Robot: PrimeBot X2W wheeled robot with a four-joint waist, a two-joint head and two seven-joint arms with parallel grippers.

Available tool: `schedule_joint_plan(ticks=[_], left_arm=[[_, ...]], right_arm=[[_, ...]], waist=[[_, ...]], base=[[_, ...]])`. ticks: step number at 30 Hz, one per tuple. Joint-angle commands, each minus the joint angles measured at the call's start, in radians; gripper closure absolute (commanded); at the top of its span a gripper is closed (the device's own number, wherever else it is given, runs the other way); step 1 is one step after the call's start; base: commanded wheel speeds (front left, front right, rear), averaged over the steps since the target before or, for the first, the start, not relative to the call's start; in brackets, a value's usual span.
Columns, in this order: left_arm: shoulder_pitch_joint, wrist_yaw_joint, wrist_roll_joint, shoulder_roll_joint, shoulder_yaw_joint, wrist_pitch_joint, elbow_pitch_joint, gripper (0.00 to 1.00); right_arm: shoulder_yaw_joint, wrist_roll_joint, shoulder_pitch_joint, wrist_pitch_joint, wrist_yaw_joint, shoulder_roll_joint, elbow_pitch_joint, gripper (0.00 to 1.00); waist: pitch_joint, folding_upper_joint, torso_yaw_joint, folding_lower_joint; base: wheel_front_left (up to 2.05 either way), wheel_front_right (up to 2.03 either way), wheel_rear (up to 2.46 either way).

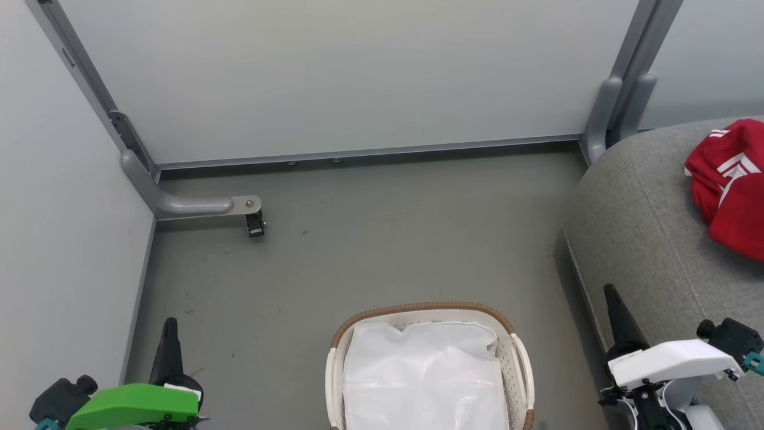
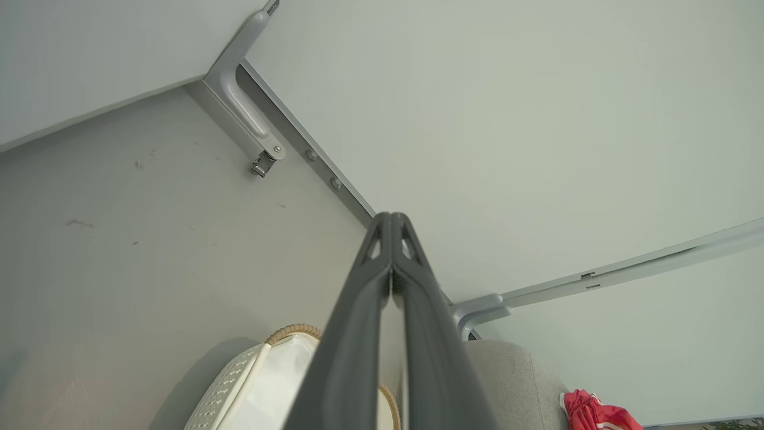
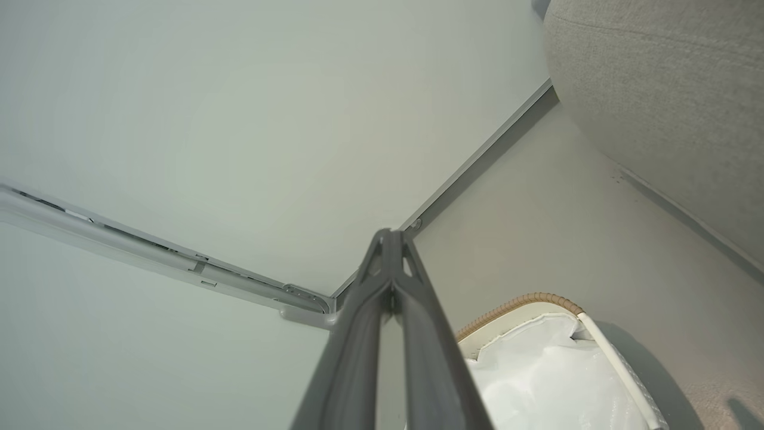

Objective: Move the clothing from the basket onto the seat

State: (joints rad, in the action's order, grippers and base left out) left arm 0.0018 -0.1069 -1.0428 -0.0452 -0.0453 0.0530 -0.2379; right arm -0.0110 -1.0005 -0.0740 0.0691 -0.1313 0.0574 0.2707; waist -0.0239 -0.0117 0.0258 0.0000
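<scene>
Red clothing [image 1: 731,185] with white stripes lies crumpled on the grey seat [image 1: 638,227] at the right; its edge shows as clothing [image 2: 591,412] in the left wrist view. The cream basket [image 1: 518,352] with a brown woven rim stands on the floor at bottom centre, holding just its white liner [image 1: 424,376]. My left gripper [image 1: 171,325] is shut and empty at the lower left, well left of the basket. At the lower right, beside the seat's front, my right gripper [image 1: 610,292] is shut and empty. Both wrist views show fingertips pressed together: left gripper [image 2: 391,218], right gripper [image 3: 389,234].
Pale partition walls close the back and left. A grey metal foot with a caster [image 1: 255,224] juts onto the floor at the back left, and another post foot [image 1: 603,119] stands behind the seat. Open grey floor [image 1: 388,239] lies beyond the basket.
</scene>
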Motion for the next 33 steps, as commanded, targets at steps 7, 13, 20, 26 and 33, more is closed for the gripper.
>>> schedule_joint_plan(ticks=[7, 13, 20, 26, 33], left_arm=[[-0.042, -0.009, -0.09, -0.007, -0.014, -0.025, 0.005, 1.0], [-0.05, -0.011, -0.145, -0.007, -0.021, -0.042, 0.004, 1.0], [-0.061, -0.014, -0.206, -0.007, -0.028, -0.06, 0.002, 1.0], [-0.069, -0.016, -0.257, -0.008, -0.034, -0.075, 0.001, 1.0], [-0.078, -0.017, -0.312, -0.008, -0.041, -0.091, 0.0, 1.0]], right_arm=[[-0.015, -0.1, -0.023, -0.026, 0.0, 0.008, -0.016, 1.0], [-0.023, -0.162, -0.026, -0.042, 0.0, 0.009, -0.017, 1.0], [-0.032, -0.228, -0.027, -0.06, 0.001, 0.009, -0.019, 1.0], [-0.039, -0.283, -0.03, -0.076, 0.001, 0.009, -0.021, 1.0], [-0.048, -0.344, -0.029, -0.092, 0.001, 0.009, -0.022, 1.0]], waist=[[0.002, 0.0056, -0.003, 0.0], [0.004, 0.0061, -0.005, 0.0], [0.006, 0.0068, -0.007, 0.0], [0.007, 0.0073, -0.009, 0.0], [0.009, 0.008, -0.012, 0.0]], base=[[0.0, 0.0, 0.0], [0.0, 0.0, 0.0], [0.0, 0.0, 0.0], [0.0, 0.0, 0.0], [0.0, 0.0, 0.0]])
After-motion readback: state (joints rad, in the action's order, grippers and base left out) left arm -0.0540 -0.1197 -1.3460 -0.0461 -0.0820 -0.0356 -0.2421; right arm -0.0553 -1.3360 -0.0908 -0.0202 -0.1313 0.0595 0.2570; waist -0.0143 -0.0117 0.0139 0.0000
